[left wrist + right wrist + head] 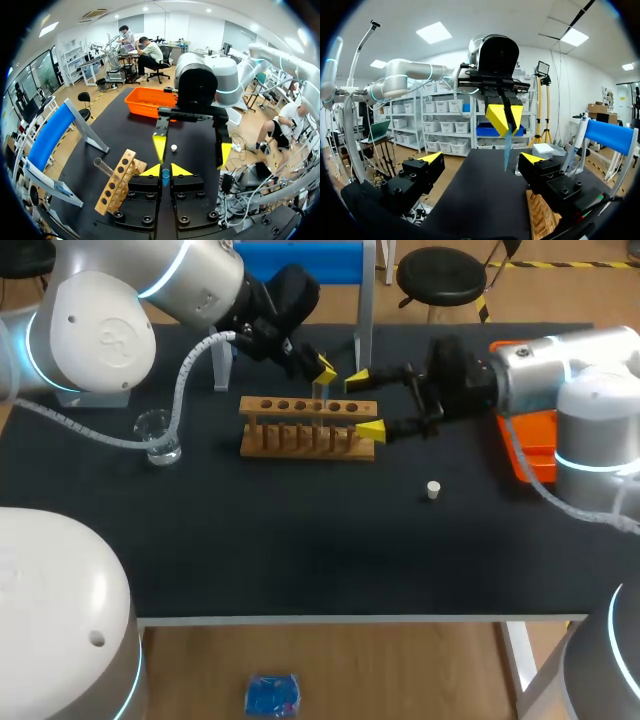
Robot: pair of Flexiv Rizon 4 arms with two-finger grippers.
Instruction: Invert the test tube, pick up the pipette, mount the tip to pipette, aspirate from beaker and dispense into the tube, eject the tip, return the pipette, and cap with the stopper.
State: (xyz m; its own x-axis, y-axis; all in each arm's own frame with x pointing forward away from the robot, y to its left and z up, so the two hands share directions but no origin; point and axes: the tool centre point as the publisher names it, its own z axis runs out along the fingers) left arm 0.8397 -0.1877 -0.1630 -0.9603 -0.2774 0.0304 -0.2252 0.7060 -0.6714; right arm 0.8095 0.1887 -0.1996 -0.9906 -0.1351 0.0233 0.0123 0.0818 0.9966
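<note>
Test tube (pixel 321 392) in wooden rack. Blue pipette tip roughly upright, clamped in closed left gripper (pixel 326 370), above wooden rack (pixel 300 430), upper centre of frame. Right gripper (pixel 366 403) spread wide, holding nothing, at rack's right end. White stopper (pixel 433 490) on black tabletop (pixel 300 550), right of centre. Beaker (pixel 160 438) at left; orange tray (pixel 520 455) far right.

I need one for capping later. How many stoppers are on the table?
1. The white stopper lies on the black table, right of the wooden rack, touching nothing. Others may be hidden from view.
</note>
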